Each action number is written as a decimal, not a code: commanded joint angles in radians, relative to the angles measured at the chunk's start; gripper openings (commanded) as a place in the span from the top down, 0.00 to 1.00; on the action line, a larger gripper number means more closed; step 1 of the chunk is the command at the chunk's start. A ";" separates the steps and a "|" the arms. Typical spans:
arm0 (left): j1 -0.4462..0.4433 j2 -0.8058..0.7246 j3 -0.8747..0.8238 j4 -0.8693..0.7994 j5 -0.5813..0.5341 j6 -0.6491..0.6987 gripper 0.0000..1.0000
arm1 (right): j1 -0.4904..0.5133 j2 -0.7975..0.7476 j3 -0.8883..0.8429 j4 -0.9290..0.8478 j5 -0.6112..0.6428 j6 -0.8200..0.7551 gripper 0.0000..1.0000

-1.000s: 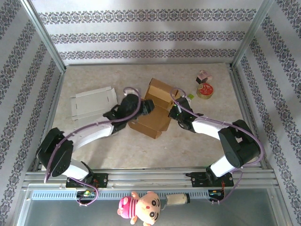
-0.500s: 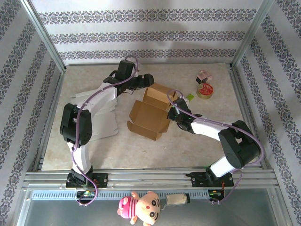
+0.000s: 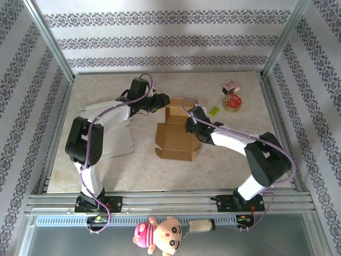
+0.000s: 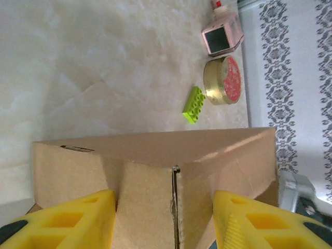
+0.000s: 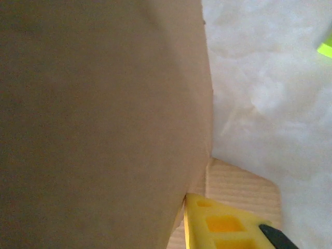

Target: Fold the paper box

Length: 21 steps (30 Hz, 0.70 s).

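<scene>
The brown paper box [image 3: 176,140] lies open in the middle of the table, with its far wall [image 3: 176,111] standing up. My left gripper [image 3: 162,101] reaches in from the far left. In the left wrist view its two yellow fingers [image 4: 78,220] stand either side of a folded corner of the box [image 4: 155,150], and the left gripper [image 4: 163,212] is half open. My right gripper [image 3: 190,124] sits at the box's right side. In the right wrist view a brown panel [image 5: 104,104] hides one finger; the other yellow finger [image 5: 223,225] lies right against it.
A flat white cardboard sheet [image 3: 120,141] lies left of the box, under my left arm. At the far right are a green brick [image 3: 214,111], a round tin with a red lid [image 3: 233,102] and a small pink box [image 3: 230,86]. Metal frame posts edge the table.
My left arm swung from the near side round to the far left, and its gripper came down onto the box's back corner. The box turned and squared up. My right gripper shifted left.
</scene>
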 commanded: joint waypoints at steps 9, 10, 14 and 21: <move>-0.030 -0.064 -0.033 0.005 -0.048 0.003 0.47 | 0.006 0.020 0.039 0.005 -0.118 -0.123 0.46; -0.028 -0.063 -0.029 -0.004 -0.058 0.011 0.46 | 0.006 -0.007 0.015 0.003 -0.144 -0.137 0.40; -0.029 -0.060 -0.016 -0.039 -0.093 0.050 0.46 | 0.005 -0.134 -0.065 -0.032 -0.226 -0.182 0.20; -0.028 -0.054 -0.001 -0.051 -0.100 0.063 0.45 | -0.025 -0.478 -0.178 -0.082 -0.246 -0.347 0.02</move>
